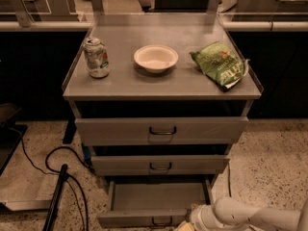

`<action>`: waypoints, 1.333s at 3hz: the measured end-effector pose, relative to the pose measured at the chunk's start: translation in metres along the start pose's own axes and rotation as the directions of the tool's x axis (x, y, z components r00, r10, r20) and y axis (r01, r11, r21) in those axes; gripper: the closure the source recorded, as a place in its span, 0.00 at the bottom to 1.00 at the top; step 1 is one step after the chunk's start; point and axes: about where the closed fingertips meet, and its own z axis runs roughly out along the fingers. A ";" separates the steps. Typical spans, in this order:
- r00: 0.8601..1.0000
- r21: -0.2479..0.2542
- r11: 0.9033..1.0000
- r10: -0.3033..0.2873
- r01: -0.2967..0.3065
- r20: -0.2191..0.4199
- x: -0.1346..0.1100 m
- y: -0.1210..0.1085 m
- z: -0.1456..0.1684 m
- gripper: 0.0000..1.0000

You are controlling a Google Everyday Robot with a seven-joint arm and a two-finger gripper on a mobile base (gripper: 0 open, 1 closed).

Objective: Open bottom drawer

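Three fronts down, the bottom drawer (130,219) stands well out, tray showing; your gripper (188,224) sits just beside its handle (162,221), grip impossible to tell; pull straight, level, no twisting

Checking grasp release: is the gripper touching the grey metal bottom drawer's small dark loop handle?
Cannot tell. Camera view: the gripper sits at the bottom edge beside the handle of the bottom drawer; any contact is hidden.
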 end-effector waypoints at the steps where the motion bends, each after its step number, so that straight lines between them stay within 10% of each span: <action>1: 0.999 -0.003 1.000 0.011 -0.011 -0.031 0.011 -0.013 0.025 0.00; 4: 0.995 -0.045 0.999 0.021 -0.025 -0.097 0.028 -0.014 0.048 0.00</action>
